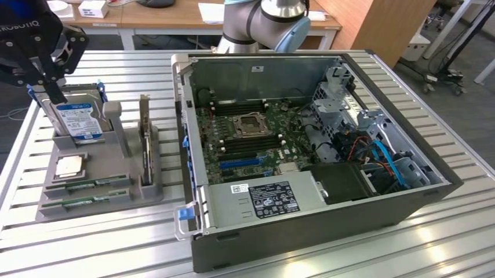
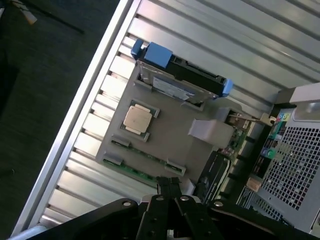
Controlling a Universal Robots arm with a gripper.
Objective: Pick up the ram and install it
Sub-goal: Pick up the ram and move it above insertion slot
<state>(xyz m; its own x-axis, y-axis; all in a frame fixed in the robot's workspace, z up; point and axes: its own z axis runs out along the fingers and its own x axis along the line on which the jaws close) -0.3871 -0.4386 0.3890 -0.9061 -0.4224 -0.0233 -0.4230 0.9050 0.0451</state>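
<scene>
Now spotting a black pincer (image 1: 54, 92) up at ten o'clock in the exterior view. Shut tight, tips pressed together, holding nothing. Hanging over a grey holder (image 1: 116, 179) sitting on the metal desk (image 1: 93, 249). Not touching anything below.

Also seeing the same pincer (image 2: 169, 184) in the wrist view, closed up, well above the holder (image 2: 170, 140).

Finding the first ram (image 1: 91, 185) at eight o'clock in the exterior view. Long, thin and green, lying in a slot at the six o'clock end of the holder. Finding the second ram (image 1: 83, 201) just beside it, one slot closer to the holder's edge. Same look, same way round. Both still in the holder, not in the computer. Seeing the second ram (image 2: 131, 171) from the wrist view too, a green strip along the holder's edge.

Looking at the rest of the holder: a hard drive (image 1: 80, 121) with a blue label standing up at the twelve o'clock end. A flat silver chip (image 1: 68, 167) resting between the drive and the two sticks. A dark card (image 1: 145, 139) standing on its edge at the three o'clock side.

Over at three o'clock from the holder, seeing a big computer case (image 1: 309, 231) lying open, with a green board (image 1: 232, 130) inside.
</scene>
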